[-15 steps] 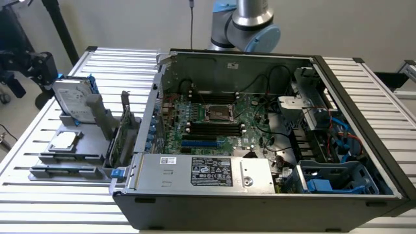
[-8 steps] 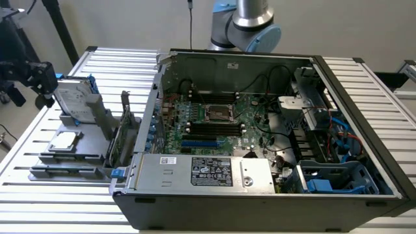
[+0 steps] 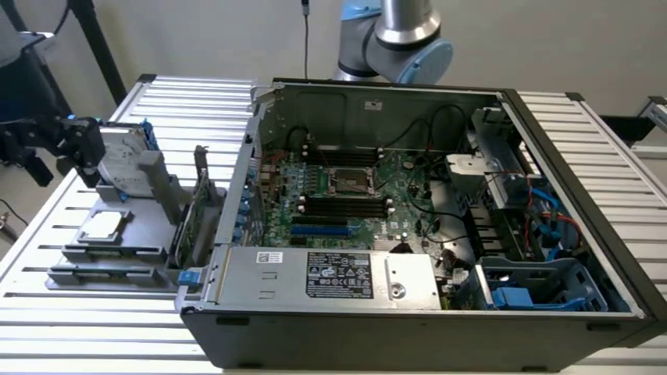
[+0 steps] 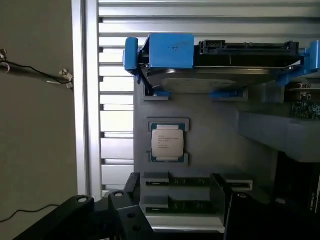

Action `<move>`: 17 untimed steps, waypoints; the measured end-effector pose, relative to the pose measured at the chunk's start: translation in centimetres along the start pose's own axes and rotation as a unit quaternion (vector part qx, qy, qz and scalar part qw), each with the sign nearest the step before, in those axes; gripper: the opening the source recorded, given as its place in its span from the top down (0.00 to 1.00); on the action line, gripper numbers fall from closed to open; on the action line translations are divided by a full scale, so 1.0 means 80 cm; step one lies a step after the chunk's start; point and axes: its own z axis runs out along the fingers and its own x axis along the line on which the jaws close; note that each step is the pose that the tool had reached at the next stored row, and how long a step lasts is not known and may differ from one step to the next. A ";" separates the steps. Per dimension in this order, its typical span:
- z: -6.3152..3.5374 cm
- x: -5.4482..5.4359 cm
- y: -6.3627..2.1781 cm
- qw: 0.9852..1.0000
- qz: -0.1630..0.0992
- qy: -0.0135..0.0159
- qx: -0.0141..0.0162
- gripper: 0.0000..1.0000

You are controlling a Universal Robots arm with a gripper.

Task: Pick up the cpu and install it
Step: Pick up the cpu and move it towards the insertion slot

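Nearest me is the open case (image 3: 417,328), with the power supply (image 3: 323,273) along its front edge. On the exterior view's left a grey tray (image 3: 146,234) lies on the slatted table (image 3: 105,328). Memory sticks (image 4: 175,182) sit in its near slots. Behind them the cpu (image 3: 101,225) lies flat in a square pocket, untouched. Past it the hard drive (image 3: 123,160) stands in a blue frame. The gripper (image 3: 73,152) hangs just beside that drive, jaws spread wide and empty, clear of the cpu. Farther back the socket (image 3: 354,181) sits mid-board, and the arm (image 3: 401,35) rises behind the case.

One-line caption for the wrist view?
Open gripper over the grey holder; cpu lying in its slot, hard drive nearby.
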 end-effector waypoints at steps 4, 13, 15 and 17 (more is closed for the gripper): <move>0.009 -0.004 -0.001 1.000 0.000 0.000 0.000 0.33; 0.030 -0.004 -0.003 1.000 -0.004 0.000 0.000 0.33; 0.034 -0.004 -0.003 1.000 -0.004 0.000 0.000 0.33; 0.039 -0.004 -0.003 1.000 -0.004 0.000 -0.001 0.33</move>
